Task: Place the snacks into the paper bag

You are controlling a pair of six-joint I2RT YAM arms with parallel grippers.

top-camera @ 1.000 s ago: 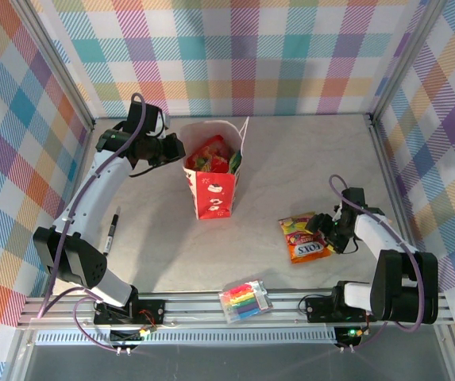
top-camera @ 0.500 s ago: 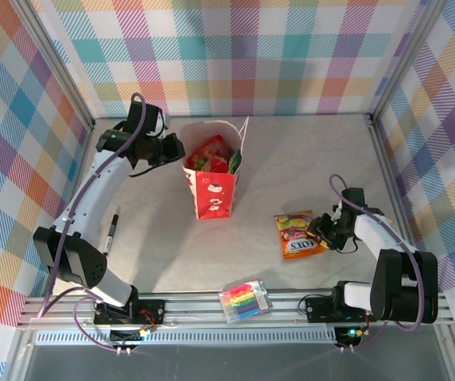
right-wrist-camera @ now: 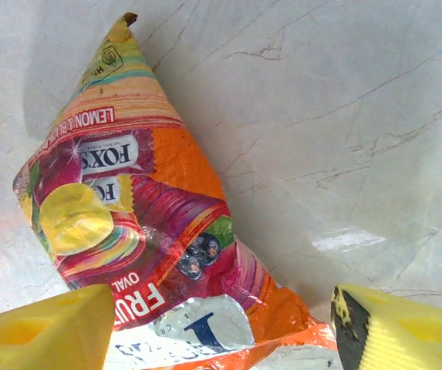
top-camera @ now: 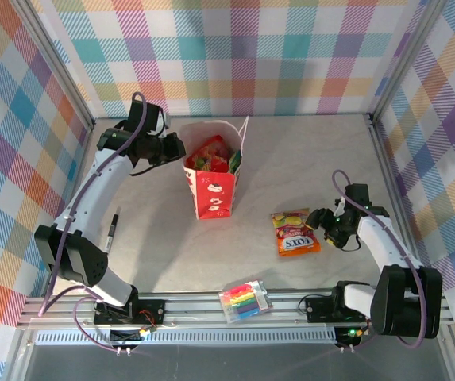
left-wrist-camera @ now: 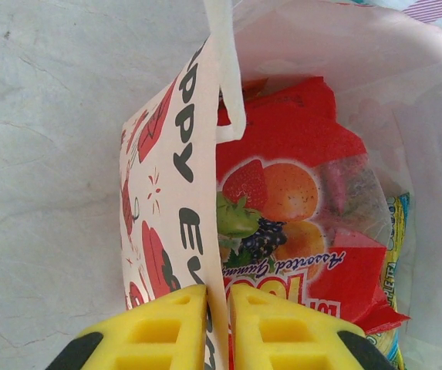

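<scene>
- The right fingers [top-camera: 322, 221] are spread wide with nothing in them. In the right wrist view they sit low over the desk [top-camera: 306, 159], one on each side of the near end of the orange-red FOXS pouch [right-wrist-camera: 140, 208].
- The pouch lies flat, label up. Its long axis runs at a slant from upper left to lower right, with the pointed far corner at the top of that view. So the gap is across a corner and long side edge, which looks like the right way to pinch it.
- From above, the pouch is just to the robot's left of those fingers, touching or near enough (can't quite tell). The right arm is clearly the closer one.
- The left fingers [top-camera: 176, 151] are pressed together on the side wall of the paper bag [left-wrist-camera: 167, 200], right by a handle, so the mouth is held open.
- The bag stands upright, well apart from the FOXS pouch, farther back and over to the left. A red pouch [left-wrist-camera: 290, 146] and others are already inside.
- My read: squeeze that edge, lift, and carry it back-left over the open mouth.
</scene>
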